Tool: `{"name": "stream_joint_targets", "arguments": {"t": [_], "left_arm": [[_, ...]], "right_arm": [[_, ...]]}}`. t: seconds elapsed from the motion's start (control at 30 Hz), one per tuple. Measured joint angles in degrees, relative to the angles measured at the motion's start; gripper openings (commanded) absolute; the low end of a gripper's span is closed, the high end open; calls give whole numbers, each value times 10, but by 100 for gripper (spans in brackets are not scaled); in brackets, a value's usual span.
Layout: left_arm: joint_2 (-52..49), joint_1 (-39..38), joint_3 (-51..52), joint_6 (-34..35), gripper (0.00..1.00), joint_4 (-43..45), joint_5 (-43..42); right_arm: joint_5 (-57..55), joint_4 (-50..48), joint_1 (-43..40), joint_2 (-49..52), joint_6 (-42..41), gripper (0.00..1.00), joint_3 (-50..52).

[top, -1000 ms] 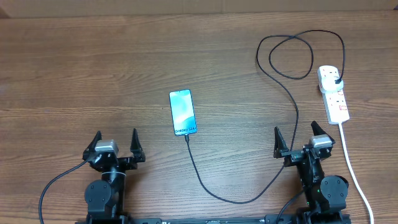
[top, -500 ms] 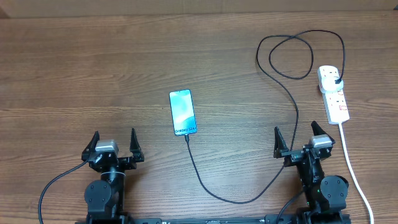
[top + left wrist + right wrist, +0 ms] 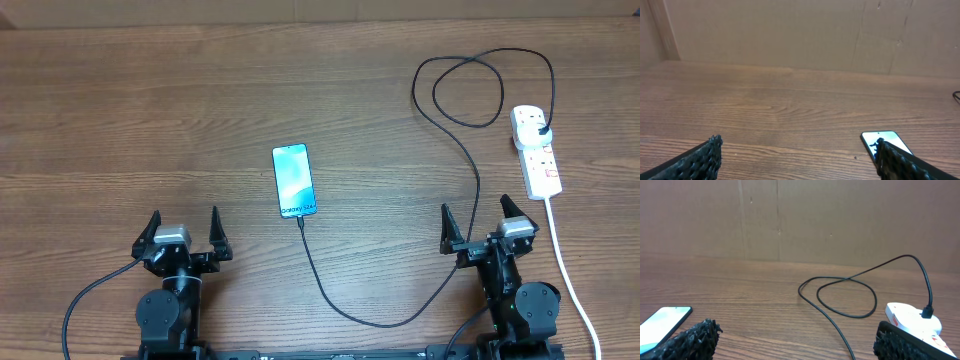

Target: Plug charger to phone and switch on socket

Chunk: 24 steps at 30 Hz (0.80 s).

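Overhead view: a brown wooden table (image 3: pixel 150 100) with both arms parked at the near edge. The left gripper (image 3: pixel 185 214) is at 7 o'clock and the right gripper (image 3: pixel 476 206) at 5 o'clock. Each has its fingers spread wide apart and holds nothing. The phone (image 3: pixel 294 180) lies flat near the centre, screen up and lit, long side running from 12 to 6. The charger (image 3: pixel 385 324) meets the phone's 6 o'clock end. From there it sags toward the near edge, climbs past your right gripper, loops at 1 o'clock and ends in a black plug (image 3: pixel 541 128). The plug sits in the 12 o'clock end of the socket (image 3: pixel 537 160), which lies at 3 o'clock. A thick white cord (image 3: pixel 566 270) trails from the socket toward 5 o'clock. The tip looks joined to the phone, though you cannot tell from here whether it is fully seated. The likely remaining step is the red switch (image 3: pixel 549 152); its position is too small to read. Use your right arm, since it is nearest. Bring the fingers together first so that one narrow tip does the pressing. Approach from above, clear of the cable loop and the plug. Press straight down on the switch beside the occupied outlet, so that the light strip does not skid. Leave the phone untouched.
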State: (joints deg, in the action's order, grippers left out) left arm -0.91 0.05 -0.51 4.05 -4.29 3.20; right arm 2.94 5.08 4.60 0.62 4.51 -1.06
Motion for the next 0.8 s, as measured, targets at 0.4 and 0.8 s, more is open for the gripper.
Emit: {"name": "stream_joint_targets", "arguments": {"t": [0.4, 0.8], "left_arm": [[0, 0, 0, -76, 100, 0, -1], [0, 0, 0, -63, 100, -2, -10]], "right_arm": [[0, 0, 0, 0, 0, 100, 0], [0, 0, 0, 0, 0, 100, 0]]}}
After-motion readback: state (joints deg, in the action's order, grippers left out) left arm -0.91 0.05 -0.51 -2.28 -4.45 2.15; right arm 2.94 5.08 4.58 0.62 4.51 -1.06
